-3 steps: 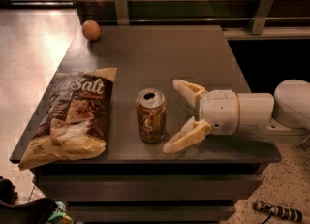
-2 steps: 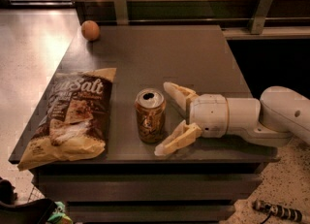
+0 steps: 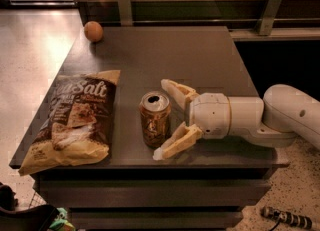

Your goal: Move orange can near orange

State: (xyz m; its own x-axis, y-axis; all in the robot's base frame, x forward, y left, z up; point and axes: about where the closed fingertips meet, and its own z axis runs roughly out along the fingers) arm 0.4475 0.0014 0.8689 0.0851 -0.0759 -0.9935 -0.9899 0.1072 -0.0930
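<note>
The orange can (image 3: 154, 118) stands upright near the front edge of the dark table (image 3: 190, 60), brownish-orange with a silver top. The orange (image 3: 93, 31) sits at the table's far left corner, well away from the can. My gripper (image 3: 162, 118) reaches in from the right with its pale fingers spread wide. One finger (image 3: 176, 89) is behind the can's right side and the other (image 3: 177, 143) is in front of it. The can sits at the mouth of the open fingers; neither finger visibly presses on it.
A large chip bag (image 3: 72, 120) lies flat on the table's left front, close to the can's left. A glass and metal rail (image 3: 270, 7) runs behind the table. Floor shows at the left.
My gripper has moved left toward the can, so its open fingers now flank the can's right side. The can, orange and bag have not moved.
</note>
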